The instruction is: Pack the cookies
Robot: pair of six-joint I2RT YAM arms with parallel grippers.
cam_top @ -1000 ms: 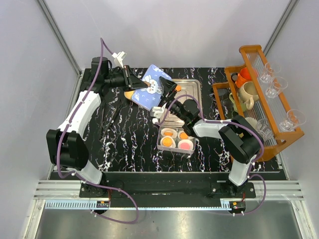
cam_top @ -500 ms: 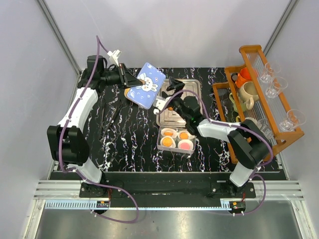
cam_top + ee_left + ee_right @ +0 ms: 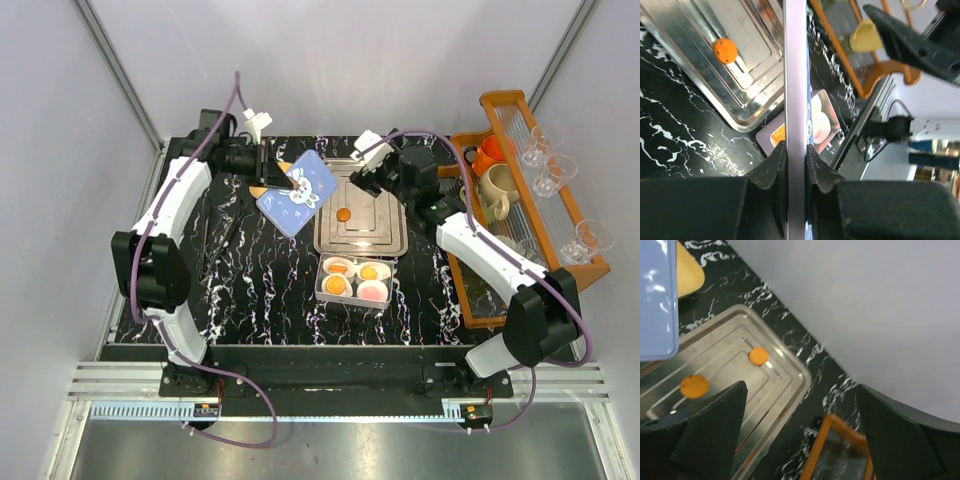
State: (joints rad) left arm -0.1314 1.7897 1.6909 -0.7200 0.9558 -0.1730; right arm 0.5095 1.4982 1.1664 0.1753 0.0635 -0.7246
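**While the Lid Is Up, Cookies Wait on the Tray**

Where the left gripper [image 3: 272, 176] reaches over the far side of the tabletop [image 3: 250, 280], its jaws are closed tight on the edge of a blue lid [image 3: 298, 192] with a bunny on it. The lid is up in the air and tilted. A yellow dish [image 3: 258, 190] peeks out from under it.

The right gripper [image 3: 366, 168] hangs over the far end of the metal tray [image 3: 375, 238]. Its jaws are wide open with nothing in them.

The right wrist view shows 2 orange cookies [image 3: 758, 355] lying flat on the tray, apart from each other. From above, only 1 of them shows.

Just in front of the tray sits a small box [image 3: 317, 280] with 4 paper cups inside. 3 cups hold more orange cookies, and 1 holds a pink cookie [image 3: 373, 291].
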